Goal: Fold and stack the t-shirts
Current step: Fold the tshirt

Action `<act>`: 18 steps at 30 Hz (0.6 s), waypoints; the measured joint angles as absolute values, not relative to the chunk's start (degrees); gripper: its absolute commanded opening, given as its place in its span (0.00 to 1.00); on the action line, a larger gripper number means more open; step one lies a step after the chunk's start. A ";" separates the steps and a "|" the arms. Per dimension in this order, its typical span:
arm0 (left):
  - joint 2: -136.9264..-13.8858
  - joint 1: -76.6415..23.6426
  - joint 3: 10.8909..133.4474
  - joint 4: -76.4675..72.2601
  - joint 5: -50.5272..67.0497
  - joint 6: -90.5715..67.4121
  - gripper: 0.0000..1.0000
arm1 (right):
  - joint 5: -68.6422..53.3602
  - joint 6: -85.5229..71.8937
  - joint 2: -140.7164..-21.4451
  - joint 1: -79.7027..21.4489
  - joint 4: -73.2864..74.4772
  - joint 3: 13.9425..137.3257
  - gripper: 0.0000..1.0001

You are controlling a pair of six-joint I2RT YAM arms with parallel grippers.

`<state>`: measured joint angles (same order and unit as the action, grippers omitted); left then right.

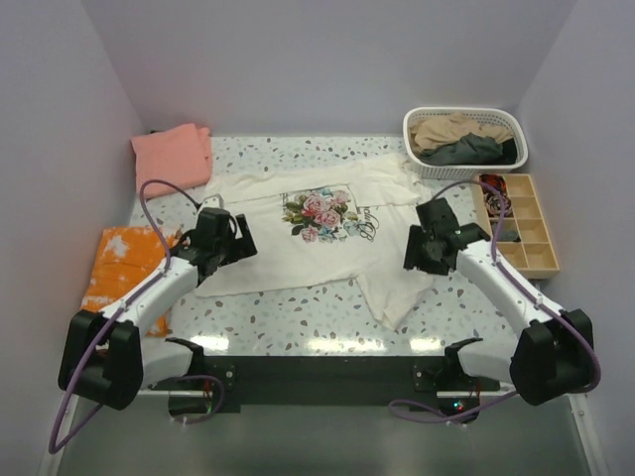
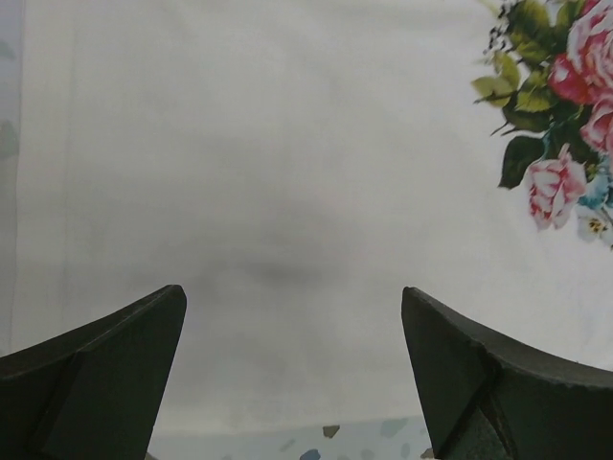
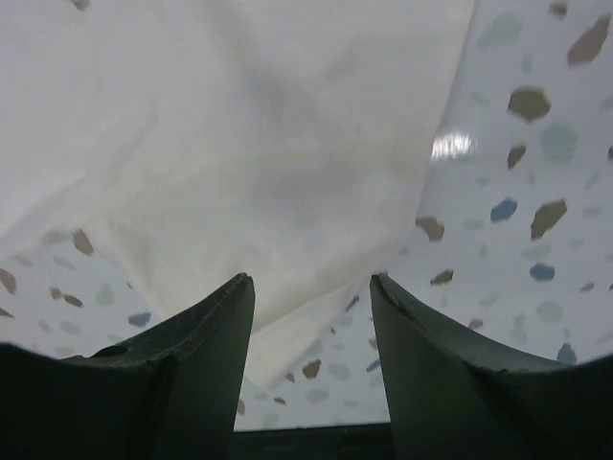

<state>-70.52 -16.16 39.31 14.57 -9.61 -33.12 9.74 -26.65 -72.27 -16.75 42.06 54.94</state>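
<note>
A: Containers first, quick.
B: White basket (image 1: 466, 171) at 1 o'clock on the bench (image 1: 298, 312). Two crumpled t-shirts in it: tan t-shirt (image 1: 446, 129) at the far side, dark grey t-shirt (image 1: 471, 151) in front, touching it.
A: Second container?
B: Wooden tray (image 1: 541, 260) with compartments, at 2 o'clock, just beside the basket. Small dark and coloured bits (image 1: 493, 188) in the far-left compartments, too small to name. The near compartments look bare.
A: Other shirts?
B: Cream t-shirt (image 1: 317, 248) lies spread flat mid-bench, rose print (image 1: 322, 213) face up, one corner trailing toward 5 o'clock. Salmon-pink t-shirt (image 1: 174, 154) is folded at 11 o'clock, apart from the cream one. Orange cloth (image 1: 124, 263) with white blotches sits at 9 o'clock, at the bench edge.
A: Left tool?
B: Left tool (image 2: 292, 307) is over the 9 o'clock side of the cream t-shirt, jaws spread fully wide, nothing between them. The wrist view shows plain cream cloth below, roses at 2 o'clock. Can't tell if the fingertips touch the cloth.
A: Right tool?
B: Right tool (image 3: 311, 287) is at the 3 o'clock side of the cream t-shirt, jaws partway apart, gripping nothing. The cloth's pointed corner lies under the gap, speckled bench showing on either side. Contact unclear.
</note>
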 measured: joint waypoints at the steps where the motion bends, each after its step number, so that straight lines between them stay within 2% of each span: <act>1: -69.56 -16.40 38.02 15.97 -9.96 -34.09 1.00 | 9.23 -28.12 -71.16 -17.87 43.59 51.99 0.56; 8: -63.31 -17.06 33.82 25.36 -15.07 -40.71 1.00 | 9.17 -38.98 -63.68 -26.68 48.60 42.78 0.56; 18: -60.82 -17.06 32.84 32.53 -22.31 -46.57 1.00 | 7.81 -44.18 -63.61 -27.77 47.18 36.88 0.56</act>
<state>-60.82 -17.06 32.84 32.53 -22.31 -46.57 7.81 -44.18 -63.61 -27.77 47.18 36.88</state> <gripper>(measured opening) 0.997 0.564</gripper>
